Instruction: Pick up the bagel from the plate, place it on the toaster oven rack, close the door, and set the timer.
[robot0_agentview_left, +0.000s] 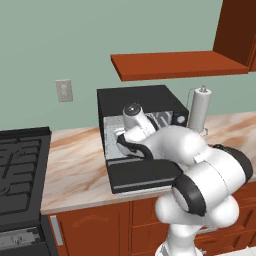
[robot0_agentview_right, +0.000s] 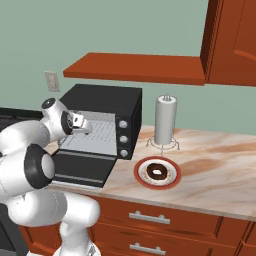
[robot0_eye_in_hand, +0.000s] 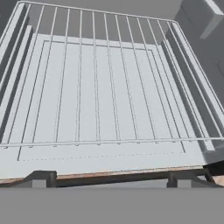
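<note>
Counter (robot0_agentview_right: 210, 170): bagel (robot0_agentview_right: 159, 172) on plate (robot0_agentview_right: 142, 179), pincer (robot0_agentview_right: 86, 126) apart, spread.

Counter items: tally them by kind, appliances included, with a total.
Toaster oven: 1
Plate: 1
Bagel: 1
Paper-towel roll: 1
Total: 4
</note>
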